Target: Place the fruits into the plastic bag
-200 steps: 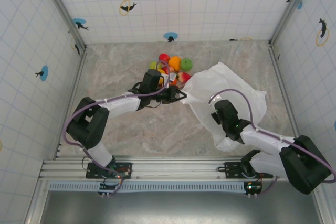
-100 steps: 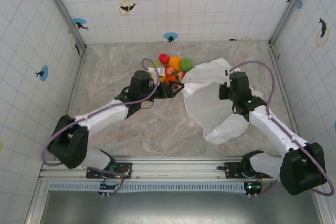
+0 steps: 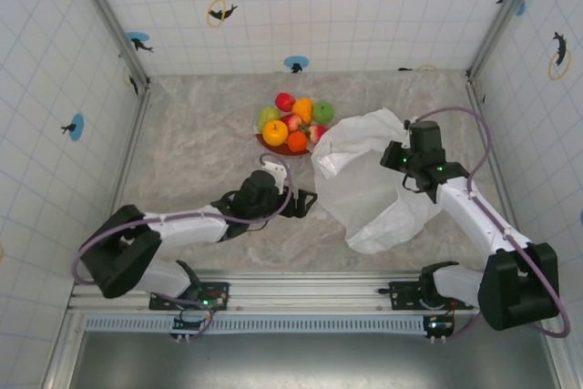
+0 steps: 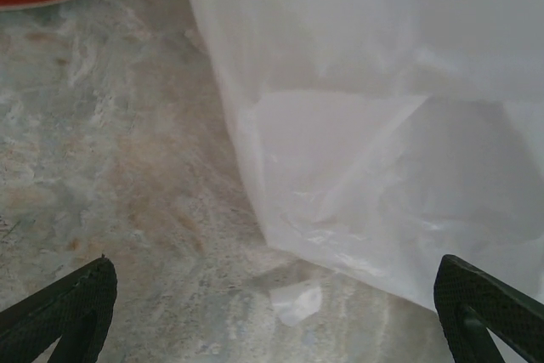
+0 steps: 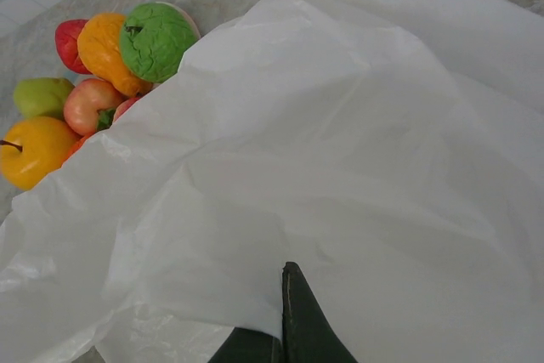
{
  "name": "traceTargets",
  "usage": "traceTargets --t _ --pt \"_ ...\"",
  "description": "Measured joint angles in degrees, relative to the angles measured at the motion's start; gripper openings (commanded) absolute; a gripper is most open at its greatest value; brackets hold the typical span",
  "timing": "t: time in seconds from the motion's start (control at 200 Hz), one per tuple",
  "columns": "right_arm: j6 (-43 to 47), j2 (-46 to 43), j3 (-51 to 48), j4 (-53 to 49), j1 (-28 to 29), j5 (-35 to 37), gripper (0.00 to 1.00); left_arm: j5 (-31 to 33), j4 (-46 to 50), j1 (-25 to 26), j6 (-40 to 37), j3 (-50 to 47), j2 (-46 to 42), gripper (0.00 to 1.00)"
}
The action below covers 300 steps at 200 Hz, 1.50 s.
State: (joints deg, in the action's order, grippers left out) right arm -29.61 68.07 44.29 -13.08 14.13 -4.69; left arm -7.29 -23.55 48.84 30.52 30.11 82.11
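Step in hand: getting the bag open, no fruit going in yet. The fruits (image 3: 293,118) are all sitting piled on the plate (image 3: 271,145) at the back of the tabletop (image 3: 200,134); none is showing inside the bag. The plastic bag (image 3: 364,189) is lying crumpled just right of the plate, its upper edge touching or overlapping the plate rim.

The right end effector (image 3: 393,164) is sitting over the bag's upper part with its jaws fully closed. In the right wrist view the film is bunching around the fingertips (image 5: 289,282), so it is likely pinching the bag and holding that edge up.

The left end effector (image 3: 308,199) is hovering low over the tabletop near the bag's lower left edge, jaws spread wide and holding nothing. In the left wrist view it is facing the bag's side (image 4: 382,108).

Next move, as a guess: the left arm is needing either to catch the opposite lip of the bag, or to go to the plate for a fruit. The mouth is not clearly visible.
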Motion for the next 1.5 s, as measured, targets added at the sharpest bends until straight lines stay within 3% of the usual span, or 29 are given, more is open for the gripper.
traceTargets --t 0.215,0.395,0.586,0.716,1.026,1.236,1.501 --pt "-2.1 -0.02 0.02 0.39 -2.03 -2.43 0.0 0.5 -3.96 1.16 -0.76 6.43 11.82 0.9" --pt "-2.73 -0.74 0.02 0.28 -3.23 -3.61 0.0 -0.24 -6.36 1.16 -0.44 12.94 20.09 0.69" --pt "-1.92 -2.73 1.66 -1.18 -4.85 -4.31 0.0 -3.76 -7.85 1.16 0.63 16.85 25.07 0.27" --pt "3.76 -3.45 6.88 -5.75 -4.66 -0.26 0.0 -7.15 -7.5 1.16 0.87 18.82 25.03 0.0" --pt "18.58 -3.98 19.21 -17.14 -0.59 19.93 0.0 -15.96 -5.42 -1.14 1.4 21.42 23.69 0.0" --pt "20.92 -3.76 19.71 -18.84 -0.61 23.06 0.0 -18.47 -3.87 -2.03 1.4 23.1 26.97 0.0" --pt "17.35 -2.14 11.61 -15.61 -0.74 17.57 0.0 -19.71 -2.14 -2.03 0.68 27.39 29.86 0.56"
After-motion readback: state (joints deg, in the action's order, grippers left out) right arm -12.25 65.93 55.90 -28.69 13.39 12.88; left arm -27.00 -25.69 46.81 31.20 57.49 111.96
